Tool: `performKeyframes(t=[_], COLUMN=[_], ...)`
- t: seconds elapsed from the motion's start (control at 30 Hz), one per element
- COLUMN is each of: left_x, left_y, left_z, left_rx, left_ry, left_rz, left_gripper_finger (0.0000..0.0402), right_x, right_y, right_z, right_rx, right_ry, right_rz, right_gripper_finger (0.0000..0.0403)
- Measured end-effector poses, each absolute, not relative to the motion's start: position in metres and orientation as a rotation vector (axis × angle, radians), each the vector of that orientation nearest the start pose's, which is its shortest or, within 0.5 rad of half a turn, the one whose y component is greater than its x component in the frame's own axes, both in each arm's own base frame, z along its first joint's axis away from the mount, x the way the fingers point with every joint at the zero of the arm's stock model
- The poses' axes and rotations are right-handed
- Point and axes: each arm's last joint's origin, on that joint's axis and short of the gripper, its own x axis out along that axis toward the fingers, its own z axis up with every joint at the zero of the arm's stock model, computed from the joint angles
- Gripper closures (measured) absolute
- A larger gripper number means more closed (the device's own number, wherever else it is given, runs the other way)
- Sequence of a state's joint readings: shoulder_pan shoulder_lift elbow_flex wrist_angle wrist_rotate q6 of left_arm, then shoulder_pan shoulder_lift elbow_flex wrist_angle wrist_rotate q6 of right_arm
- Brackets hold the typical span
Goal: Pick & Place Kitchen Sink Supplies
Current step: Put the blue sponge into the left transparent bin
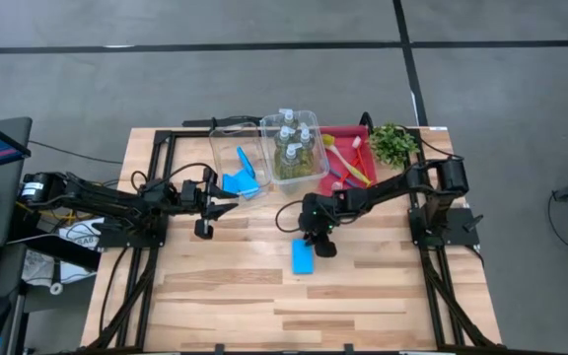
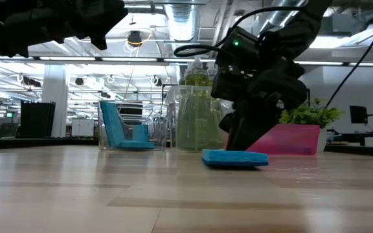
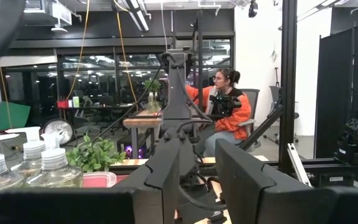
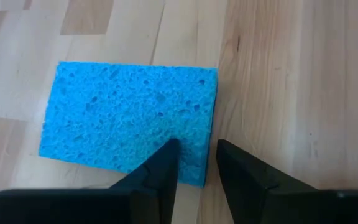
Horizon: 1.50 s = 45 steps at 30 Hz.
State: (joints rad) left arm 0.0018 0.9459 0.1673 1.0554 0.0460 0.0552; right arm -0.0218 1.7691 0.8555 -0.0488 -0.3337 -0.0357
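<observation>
Jaws of the right gripper (image 4: 194,163) standing slightly parted, straddling one edge of the sponge (image 1: 303,257) lying mid-table; left gripper (image 1: 227,205) idling, narrowly parted, empty; bottles (image 1: 294,148) already binned, this sponge still awaiting placement.

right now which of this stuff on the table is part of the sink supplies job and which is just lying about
Belongs to the job:
- blue sponge flat on the table
- blue sponges in the left bin
- bottles of yellow-green liquid
- brushes
- clear bins
- red tray

Just lying about:
- plant
</observation>
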Motion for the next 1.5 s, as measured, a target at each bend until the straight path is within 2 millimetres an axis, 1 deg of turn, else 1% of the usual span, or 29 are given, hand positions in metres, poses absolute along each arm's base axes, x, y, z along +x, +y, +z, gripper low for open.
performKeyframes(t=[0.4, 0.5, 0.57, 0.73, 0.8, 0.97, 1.1, 1.17, 1.33, 1.5], left_x=[0.175, 0.175, 0.175, 0.175, 0.175, 0.175, 0.175, 0.175, 0.175, 0.175], left_y=[-0.001, -0.001, -0.001, -0.001, -0.001, -0.001, -0.001, -0.001, -0.001, -0.001], left_z=[0.215, 0.215, 0.215, 0.215, 0.215, 0.215, 0.215, 0.215, 0.215, 0.215], left_rx=[0.061, 0.061, 0.061, 0.062, 0.062, 0.062, 0.062, 0.062, 0.062, 0.062], left_ry=[-0.278, -0.278, -0.279, -0.279, -0.279, -0.279, -0.280, -0.282, -0.284, -0.285], left_rz=[-0.036, -0.036, -0.036, -0.036, -0.036, -0.036, -0.035, -0.036, -0.036, -0.036], left_gripper_finger=[0.0298, 0.0298, 0.0298, 0.0298, 0.0298, 0.0298, 0.0298, 0.0298, 0.0298, 0.0298], right_x=[0.323, 0.322, 0.322, 0.316, 0.312, 0.306, 0.302, 0.300, 0.294, 0.287], right_y=[0.007, 0.007, 0.007, 0.007, 0.007, 0.013, 0.016, 0.018, 0.023, 0.030], right_z=[0.128, 0.130, 0.133, 0.147, 0.153, 0.168, 0.182, 0.191, 0.214, 0.236], right_rx=[0.107, 0.104, 0.101, 0.095, 0.066, 0.031, -0.027, -0.057, -0.140, -0.232], right_ry=[0.944, 0.939, 0.936, 0.927, 0.922, 0.897, 0.836, 0.806, 0.716, 0.622], right_rz=[0.319, 0.321, 0.319, 0.317, 0.331, 0.336, 0.364, 0.350, 0.240, 0.058], right_gripper_finger=[0.0299, 0.0310, 0.0325, 0.0383, 0.0396, 0.0392, 0.0401, 0.0399, 0.0401, 0.0401])
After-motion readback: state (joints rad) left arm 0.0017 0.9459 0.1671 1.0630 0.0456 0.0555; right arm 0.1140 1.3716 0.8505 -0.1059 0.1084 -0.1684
